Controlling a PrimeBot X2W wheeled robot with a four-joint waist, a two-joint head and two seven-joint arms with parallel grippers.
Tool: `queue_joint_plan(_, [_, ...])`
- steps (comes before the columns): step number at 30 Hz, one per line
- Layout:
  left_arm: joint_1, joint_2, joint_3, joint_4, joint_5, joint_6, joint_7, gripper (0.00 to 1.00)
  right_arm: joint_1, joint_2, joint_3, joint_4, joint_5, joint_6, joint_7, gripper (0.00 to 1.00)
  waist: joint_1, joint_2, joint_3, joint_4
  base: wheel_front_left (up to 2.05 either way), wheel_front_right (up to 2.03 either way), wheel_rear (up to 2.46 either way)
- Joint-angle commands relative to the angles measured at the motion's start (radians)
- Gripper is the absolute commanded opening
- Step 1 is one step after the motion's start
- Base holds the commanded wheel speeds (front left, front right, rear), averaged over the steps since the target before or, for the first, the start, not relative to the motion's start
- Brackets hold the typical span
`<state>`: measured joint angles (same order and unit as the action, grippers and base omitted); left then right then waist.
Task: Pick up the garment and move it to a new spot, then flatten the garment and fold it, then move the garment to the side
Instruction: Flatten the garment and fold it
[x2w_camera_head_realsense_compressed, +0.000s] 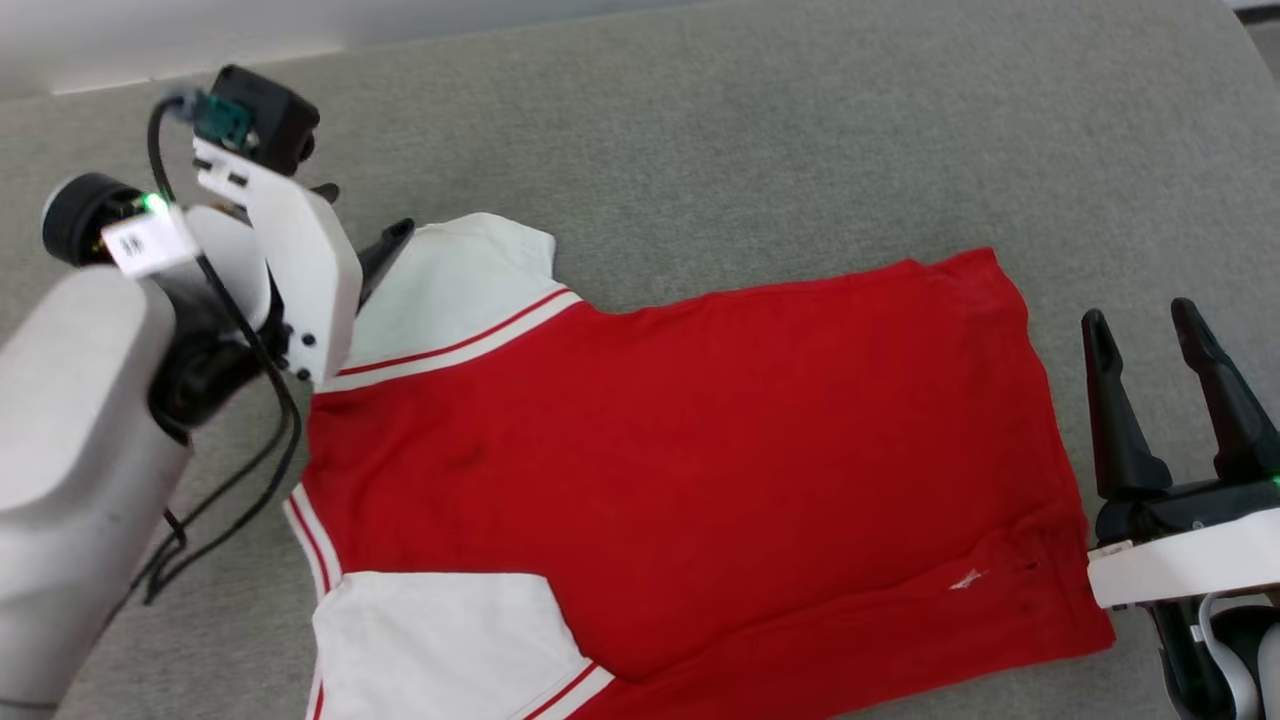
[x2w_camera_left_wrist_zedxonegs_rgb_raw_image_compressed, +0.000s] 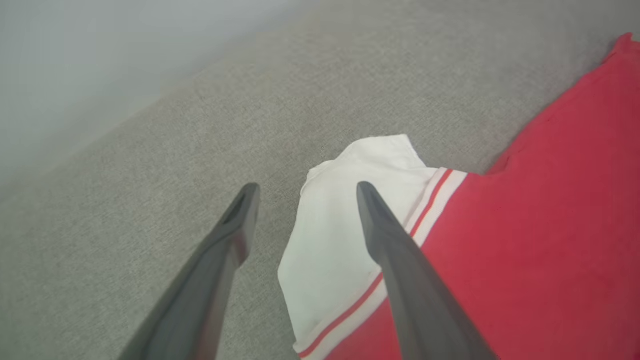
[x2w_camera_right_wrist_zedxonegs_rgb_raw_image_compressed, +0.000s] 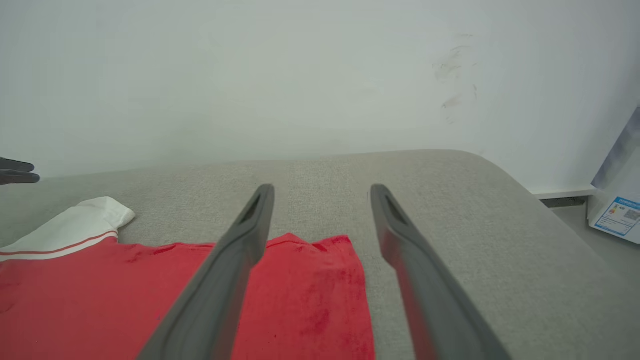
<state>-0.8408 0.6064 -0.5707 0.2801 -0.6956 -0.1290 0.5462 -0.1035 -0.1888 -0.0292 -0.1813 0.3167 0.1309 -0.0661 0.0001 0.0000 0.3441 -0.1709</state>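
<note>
The garment (x2w_camera_head_realsense_compressed: 700, 450) lies spread across the grey cushion (x2w_camera_head_realsense_compressed: 800, 150), collar end out at nine o'clock and hem (x2w_camera_head_realsense_compressed: 1050, 450) at three. No lettering shows, so it's chest-down by my reckoning. It looks close to flat, which makes the fold the job in hand.

The left gripper (x2w_camera_left_wrist_zedxonegs_rgb_raw_image_compressed: 308, 186) hangs at ten o'clock over the far sleeve (x2w_camera_head_realsense_compressed: 450, 290), jaws spread wide and empty. In its wrist view one finger is over the white cloth and the other over bare cushion, straddling the sleeve's edge. That looks like a line-up for a pinch. The right gripper (x2w_camera_head_realsense_compressed: 1140, 312) waits at four o'clock, just beside the hem, fingers pointing to twelve, jaws spread, holding nothing.

One arm at each end suits a long garment, since both ends can be lifted together. The near sleeve (x2w_camera_head_realsense_compressed: 430, 640) at seven o'clock runs off the bottom edge of the head view. The cloth is thin on a soft cushion, so the fingers will likely have to press down to catch it.
</note>
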Motion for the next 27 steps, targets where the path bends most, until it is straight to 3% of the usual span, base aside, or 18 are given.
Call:
queue_joint_plan(1, [-0.021, 0.005, -0.005, 0.013, -0.02, -0.001, 0.027, 1.0, -0.018, 0.005, 0.004, 0.005, -0.004, 0.0, -0.005, 1.0, -0.0001, 0.0, 0.027, -0.027, 0.0, 0.0, 0.0])
queue_joint_plan(5, [-0.086, 0.011, -0.026, 0.089, -0.107, -0.001, 0.191, 1.0, -0.029, 0.004, 0.017, 0.018, 0.0, 0.0, -0.014, 1.0, -0.0001, 0.0, 0.048, -0.048, 0.0, 0.0, 0.0])
queue_joint_plan(8, [-0.123, 0.004, -0.02, 0.131, -0.138, 0.024, 0.275, 1.0, -0.037, 0.006, 0.025, 0.027, 0.005, 0.0, -0.02, 1.0, -0.0001, 0.0, 0.066, -0.062, 0.0, 0.0, 0.0])
queue_joint_plan(13, [-0.151, -0.001, -0.032, 0.176, -0.124, 0.053, 0.311, 1.0, -0.046, 0.013, 0.044, 0.039, 0.004, 0.0, -0.025, 1.0, -0.0001, 0.0, 0.097, -0.085, 0.0, 0.0, 0.0])
queue_joint_plan(22, [-0.127, -0.01, -0.081, 0.233, -0.101, 0.062, 0.348, 1.0, -0.051, 0.023, 0.048, 0.053, -0.008, 0.0, -0.032, 1.0, -0.0001, 0.0, 0.127, -0.104, 0.0, 0.0, 0.0])
queue_joint_plan(23, [-0.12, -0.011, -0.087, 0.24, -0.103, 0.063, 0.357, 0.73, -0.052, 0.024, 0.049, 0.054, -0.01, 0.0, -0.031, 1.0, -0.0001, 0.0, 0.128, -0.104, 0.0, 0.0, 0.0])
queue_joint_plan(24, [-0.114, -0.014, -0.09, 0.244, -0.106, 0.064, 0.362, 0.15, -0.052, 0.025, 0.05, 0.054, -0.012, 0.0, -0.03, 1.0, -0.0001, 0.0, 0.128, -0.103, 0.0, 0.0, 0.0])
queue_joint_plan(25, [-0.111, -0.018, -0.087, 0.246, -0.111, 0.066, 0.358, 0.0, -0.053, 0.025, 0.05, 0.054, -0.013, 0.0, -0.028, 1.0, -0.0001, 0.0, 0.129, -0.101, 0.0, 0.0, 0.0])
queue_joint_plan(27, [-0.11, -0.027, -0.074, 0.241, -0.117, 0.066, 0.326, 0.0, -0.055, 0.024, 0.05, 0.054, -0.016, 0.0, -0.024, 1.0, -0.0001, 0.0, 0.126, -0.095, 0.0, 0.0, 0.0])
